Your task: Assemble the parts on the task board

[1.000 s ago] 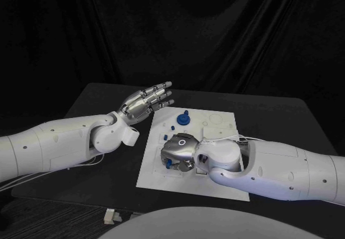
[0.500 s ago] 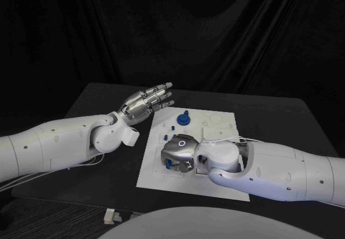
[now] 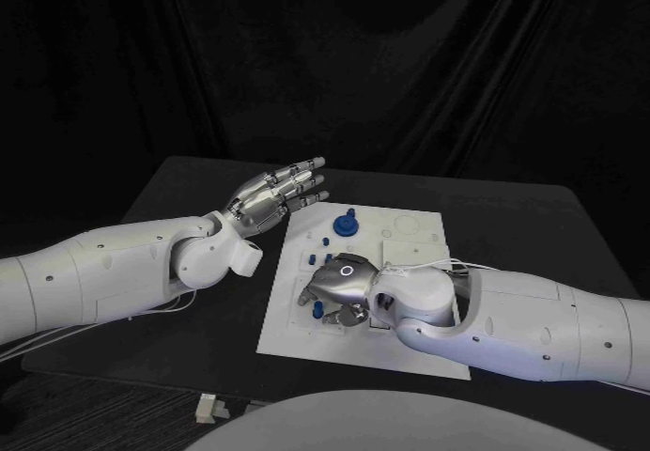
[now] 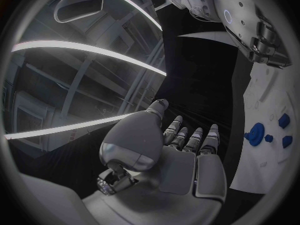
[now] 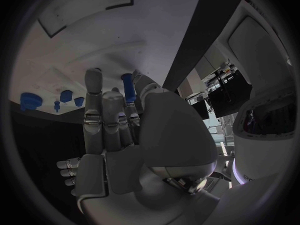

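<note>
The white task board lies in the middle of the black table. A round blue part stands near its far edge, and small blue parts stand beside it. My right hand hovers low over the board's near left area. It pinches a blue peg between thumb and finger, and the peg shows just under the hand. My left hand is raised beside the board's far left corner with fingers spread, holding nothing. The left wrist view shows that palm, the board and the round part.
Bare black table runs along the left of the board under my left arm, and more lies to the right. Empty sockets and outlines mark the board's far right part. A small pale object sits below the table's front edge.
My right hand has shifted slightly toward me over the board, still at the blue peg. The left hand has not moved.
</note>
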You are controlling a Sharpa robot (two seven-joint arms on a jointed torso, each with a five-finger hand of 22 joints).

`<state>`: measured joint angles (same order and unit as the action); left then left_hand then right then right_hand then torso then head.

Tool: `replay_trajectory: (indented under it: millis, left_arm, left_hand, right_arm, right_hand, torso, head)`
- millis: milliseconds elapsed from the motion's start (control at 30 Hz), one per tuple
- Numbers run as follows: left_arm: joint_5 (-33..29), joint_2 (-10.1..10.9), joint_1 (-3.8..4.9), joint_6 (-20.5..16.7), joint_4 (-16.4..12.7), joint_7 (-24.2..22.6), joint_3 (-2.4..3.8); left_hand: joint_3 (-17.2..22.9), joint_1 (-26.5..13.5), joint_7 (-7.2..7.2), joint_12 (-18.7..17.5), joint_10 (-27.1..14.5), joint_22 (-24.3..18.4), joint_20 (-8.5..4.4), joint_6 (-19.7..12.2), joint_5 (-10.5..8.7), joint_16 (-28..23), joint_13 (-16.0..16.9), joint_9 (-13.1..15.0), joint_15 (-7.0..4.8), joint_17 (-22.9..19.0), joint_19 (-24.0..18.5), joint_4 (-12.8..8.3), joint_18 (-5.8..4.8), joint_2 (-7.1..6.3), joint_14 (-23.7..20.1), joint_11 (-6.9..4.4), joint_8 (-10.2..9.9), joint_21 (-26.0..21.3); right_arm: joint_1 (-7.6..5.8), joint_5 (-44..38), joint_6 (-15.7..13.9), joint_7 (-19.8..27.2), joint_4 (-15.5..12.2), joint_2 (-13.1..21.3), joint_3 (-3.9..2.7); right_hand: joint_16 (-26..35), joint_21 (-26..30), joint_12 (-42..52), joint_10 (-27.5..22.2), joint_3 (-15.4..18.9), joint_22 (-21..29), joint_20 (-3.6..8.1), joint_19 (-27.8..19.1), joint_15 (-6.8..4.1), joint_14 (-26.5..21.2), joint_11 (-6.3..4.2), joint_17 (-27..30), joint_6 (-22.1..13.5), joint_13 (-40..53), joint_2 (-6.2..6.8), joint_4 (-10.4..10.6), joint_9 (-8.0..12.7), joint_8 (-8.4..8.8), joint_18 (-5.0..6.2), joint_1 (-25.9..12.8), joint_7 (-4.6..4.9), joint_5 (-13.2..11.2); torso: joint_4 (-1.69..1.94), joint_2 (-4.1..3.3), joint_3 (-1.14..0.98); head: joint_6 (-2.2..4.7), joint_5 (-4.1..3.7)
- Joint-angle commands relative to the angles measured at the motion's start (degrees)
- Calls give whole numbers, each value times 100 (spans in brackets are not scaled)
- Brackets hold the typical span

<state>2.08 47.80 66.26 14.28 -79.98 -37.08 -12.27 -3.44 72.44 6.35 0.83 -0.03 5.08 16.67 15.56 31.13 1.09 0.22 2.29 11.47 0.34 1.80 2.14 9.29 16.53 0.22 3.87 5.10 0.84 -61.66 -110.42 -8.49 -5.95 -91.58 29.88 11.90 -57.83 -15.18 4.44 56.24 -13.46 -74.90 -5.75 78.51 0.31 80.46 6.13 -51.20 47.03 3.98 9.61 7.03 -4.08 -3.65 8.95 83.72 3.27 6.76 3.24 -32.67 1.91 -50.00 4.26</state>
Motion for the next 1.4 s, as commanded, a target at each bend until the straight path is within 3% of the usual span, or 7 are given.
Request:
replay_trajectory:
  millis: [33,400,867,1000,1167,1300,1400]
  left_arm:
    - [-36,-10,-10,91,-3,-24,6]
    - [-36,-1,-17,85,13,-25,6]
    - [-36,50,-19,96,55,-170,6]
    - [-37,56,-19,75,74,-197,6]
    - [-37,68,-19,64,81,-205,6]
    - [-37,82,-20,56,78,-194,6]
    - [-37,100,-20,52,74,-169,6]
  left_hand:
    - [26,-21,-4,24,8,-7,12,30,13,31,7,7,35,8,39,-1,-20,19,12,37,31,35]
    - [57,-29,-2,13,7,-18,12,17,5,17,4,5,32,3,35,-7,-24,13,7,40,29,32]
    - [68,-140,-30,-7,4,-32,9,-68,9,8,-1,-3,19,1,37,-172,-32,-166,0,20,17,29]
    - [81,-168,-63,-9,4,-24,8,-123,30,10,-1,-10,16,1,43,-211,-31,-168,0,2,1,31]
    - [91,-176,-67,-8,4,-20,9,-118,37,13,-1,-8,16,2,47,-222,-30,-158,1,-5,4,33]
    - [106,-183,-69,-8,4,-22,10,-120,42,14,-1,-8,16,2,48,-233,-29,-139,2,-8,6,33]
    - [114,-187,-68,-9,4,-19,10,-115,44,13,-1,-6,17,2,50,-240,-29,-131,1,-8,9,34]
  right_arm:
    - [16,-49,-422,24,-57,59,-2]
    - [-153,-49,-1623,348,-528,603,-3]
    - [-939,436,-2080,470,-1607,1981,-3]
    - [-1041,605,-1859,340,-1630,2308,-2]
    - [-1075,1079,-1065,-26,-1439,2538,-1]
    - [-1024,1280,-640,-378,-1307,2628,0]
    - [-946,1385,-179,-804,-1178,2674,1]
  right_hand:
    - [29,41,57,-126,151,-207,-18,-42,2,-29,10,15,-102,10,-12,42,12,0,63,-68,-25,-60]
    - [-172,-207,209,-950,699,-257,0,44,-37,37,92,-138,-1246,-11,246,894,88,43,36,377,-208,-131]
    - [-594,-944,1057,-88,257,-393,61,173,-50,148,-63,-544,225,94,-282,444,-54,-268,-54,1119,130,490]
    - [-651,-1199,1669,729,-28,-408,153,140,-218,163,-334,-591,805,332,-323,278,-144,-432,-43,1147,262,239]
    - [-475,-973,3269,683,149,-330,275,14,-371,116,-582,-404,982,1512,-190,607,-183,-318,-5,277,147,57]
    - [-401,-769,5046,881,323,-291,290,-20,-378,97,-636,-324,1210,3166,-460,907,-272,-358,19,-635,170,318]
    - [-1595,-1408,6202,1341,499,-421,340,171,-442,524,-676,-1746,1413,4606,-690,943,-423,-482,-63,-1505,117,256]
  torso:
    - [0,0,0]
    - [1,-1,-4]
    - [17,3,10]
    - [-5,1,4]
    - [-18,3,0]
    - [-22,7,1]
    - [-32,11,2]
  head:
    - [0,0]
    - [0,-39]
    - [0,-166]
    - [0,-208]
    - [0,-265]
    - [0,-292]
    - [0,-292]
